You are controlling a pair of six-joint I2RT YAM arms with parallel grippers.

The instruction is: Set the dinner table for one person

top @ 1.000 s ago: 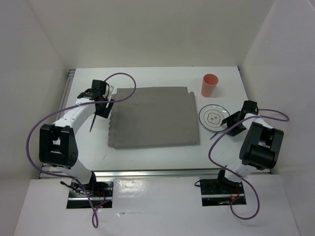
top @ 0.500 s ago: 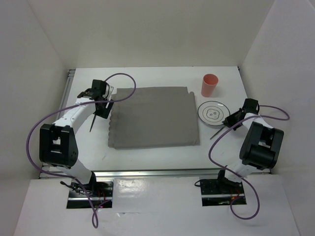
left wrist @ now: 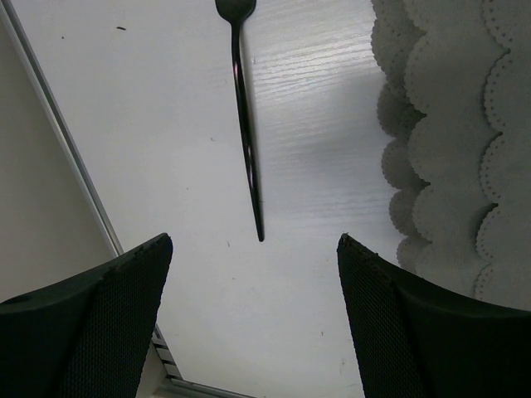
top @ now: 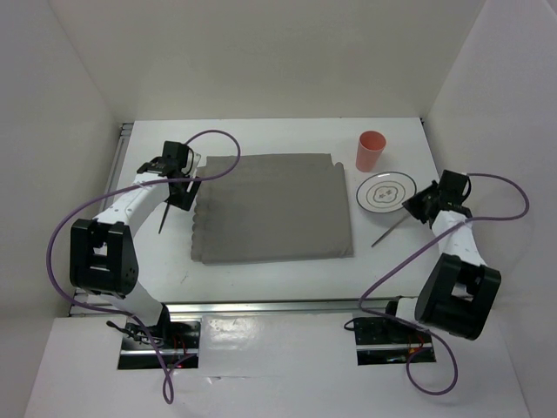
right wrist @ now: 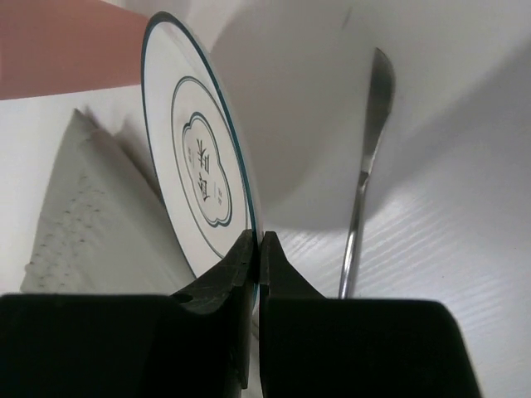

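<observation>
R fingers [right wrist: 241, 274] are pressed together on the near-right rim of the plate [right wrist: 199, 166]. The thin edge is pinched btwn them and nothing else is held. From the grip the plate is seen to extend away twd the mat [top: 274, 209], i.e. to the robot's left, w/ the pink cup [top: 370, 151] just beyond it on the far side. Whether the plate is lifted clear of the table [top: 278, 139] cannot be told; in the wrist view it appears tilted, w/ shadow beneath. The knife [top: 389, 232] is laid just beside the plate on its near side, long axis diagonal, running from near the fingers twd the mat's near-right corner. The coming move is judged to be a lift of the plate near the pink cup, and the R arm is by far the nearer. L fingers [left wrist: 390, 307] are spread wide and empty, hung over the fork [left wrist: 245, 124]. Its long axis is pointed straight away btwn them, beside the mat's scalloped left edge.
</observation>
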